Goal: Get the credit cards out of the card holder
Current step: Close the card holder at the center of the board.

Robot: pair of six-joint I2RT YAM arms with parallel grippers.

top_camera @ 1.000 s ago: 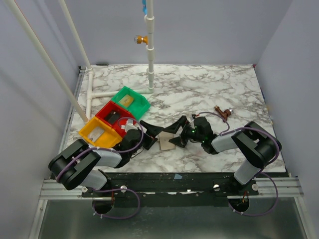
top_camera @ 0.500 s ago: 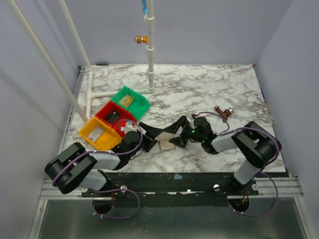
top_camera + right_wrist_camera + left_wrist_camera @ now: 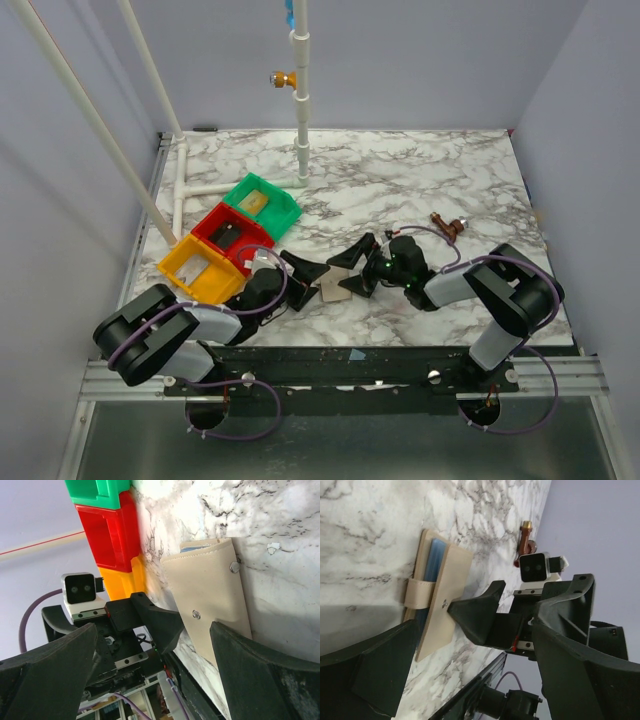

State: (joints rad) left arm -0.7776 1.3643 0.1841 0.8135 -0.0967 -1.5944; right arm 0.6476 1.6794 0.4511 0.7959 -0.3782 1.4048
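- Since the earlier top view, we saw the left arm swing a little toward the middle of the table, so that the left gripper (image 3: 303, 271) stood closer to the card holder (image 3: 330, 287) than before; the right arm and the holder kept their places.
- The card holder (image 3: 436, 597) lay flat on the marble table (image 3: 420, 180), between the two claws — ahead of the left fingers and just in front of the right gripper (image 3: 352, 266).
- The left claw was spread wide and held nothing; in its wrist view both fingers framed the holder with the table showing between them.
- The right claw was also open and empty, its fingers (image 3: 250, 675) standing on either side of the tan holder (image 3: 210, 587), one fingertip near or on the holder's face; we could not tell whether it touched.
- A blue card edge (image 3: 431, 570) showed inside the holder, under the strap (image 3: 420, 594), so at least one card sat inside it.
- We judged that the left claw's approach set up a two-handed job — one claw to pin the holder, the other to pinch the card edge — though which would do which the pictures did not settle.
- Beyond the left claw, on its outer side, stood the green, red and yellow bins (image 3: 228, 238).
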